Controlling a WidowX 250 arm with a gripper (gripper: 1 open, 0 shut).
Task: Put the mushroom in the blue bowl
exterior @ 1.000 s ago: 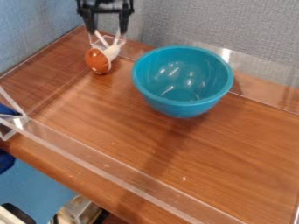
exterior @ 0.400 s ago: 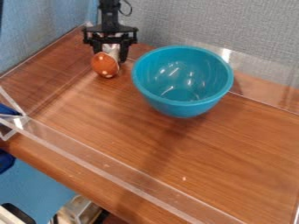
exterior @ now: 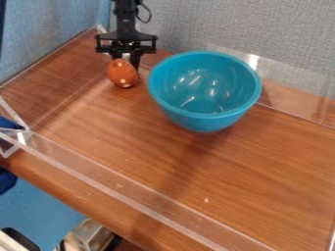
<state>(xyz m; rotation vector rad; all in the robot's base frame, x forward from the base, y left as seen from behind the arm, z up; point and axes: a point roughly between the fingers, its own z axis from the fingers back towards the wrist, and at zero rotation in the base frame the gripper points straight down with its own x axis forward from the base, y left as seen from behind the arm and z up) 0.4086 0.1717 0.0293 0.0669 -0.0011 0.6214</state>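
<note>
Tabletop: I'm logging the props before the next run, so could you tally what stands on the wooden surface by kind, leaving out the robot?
Bowls: 1, the blue bowl
Mushrooms: 1, the orange-capped mushroom
Total: 2

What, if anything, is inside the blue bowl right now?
Looking into the blue bowl, I see only its glossy inner wall and floor with bright reflections; no object shows. The near wall may cover a little of the inside, so that part can't be checked.
</note>
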